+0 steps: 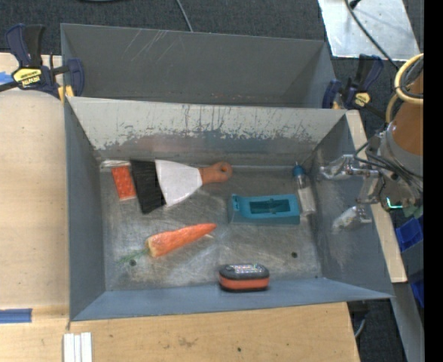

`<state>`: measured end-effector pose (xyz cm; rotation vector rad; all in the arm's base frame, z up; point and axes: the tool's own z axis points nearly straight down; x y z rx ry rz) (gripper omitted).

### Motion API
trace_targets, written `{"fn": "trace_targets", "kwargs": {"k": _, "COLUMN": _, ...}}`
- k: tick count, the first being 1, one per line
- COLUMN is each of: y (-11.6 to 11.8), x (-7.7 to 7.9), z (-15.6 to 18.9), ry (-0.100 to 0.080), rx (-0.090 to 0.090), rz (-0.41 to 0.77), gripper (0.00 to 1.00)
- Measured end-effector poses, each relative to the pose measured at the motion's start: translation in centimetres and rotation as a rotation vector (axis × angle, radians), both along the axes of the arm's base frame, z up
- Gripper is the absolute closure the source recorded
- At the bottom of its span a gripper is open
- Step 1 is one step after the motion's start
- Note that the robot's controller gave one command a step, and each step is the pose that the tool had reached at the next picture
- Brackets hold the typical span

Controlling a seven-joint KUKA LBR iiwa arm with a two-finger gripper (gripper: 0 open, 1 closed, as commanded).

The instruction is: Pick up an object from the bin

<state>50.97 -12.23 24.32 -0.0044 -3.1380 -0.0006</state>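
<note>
Single camera, mounted above the bin (pixel 206 70) and offset toward the lower frame edge, facing down at an angle. The whole bin sits in frame at medium range, with its far wall uppermost and broadly exposed. The arm (pixel 408 130) enters at the right frame edge.

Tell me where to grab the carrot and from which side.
Take the carrot at its thick middle, straight down from above, closing across its width. It lies flat, long axis left to right, with bare floor along both sides.
</note>
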Motion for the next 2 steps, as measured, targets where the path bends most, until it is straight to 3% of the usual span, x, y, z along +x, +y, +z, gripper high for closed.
{"fn": "trace_targets", "kwargs": {"k": 1, "y": 0.1, "x": 0.2, "z": 0.3, "ry": -0.007, "rx": -0.002, "rz": 0.002, "gripper": 0.0}}
{"fn": "trace_targets", "kwargs": {"k": 2, "y": 1.7, "x": 1.2, "z": -3.6, "ry": -0.016, "rx": -0.004, "rz": -0.018, "gripper": 0.0}}
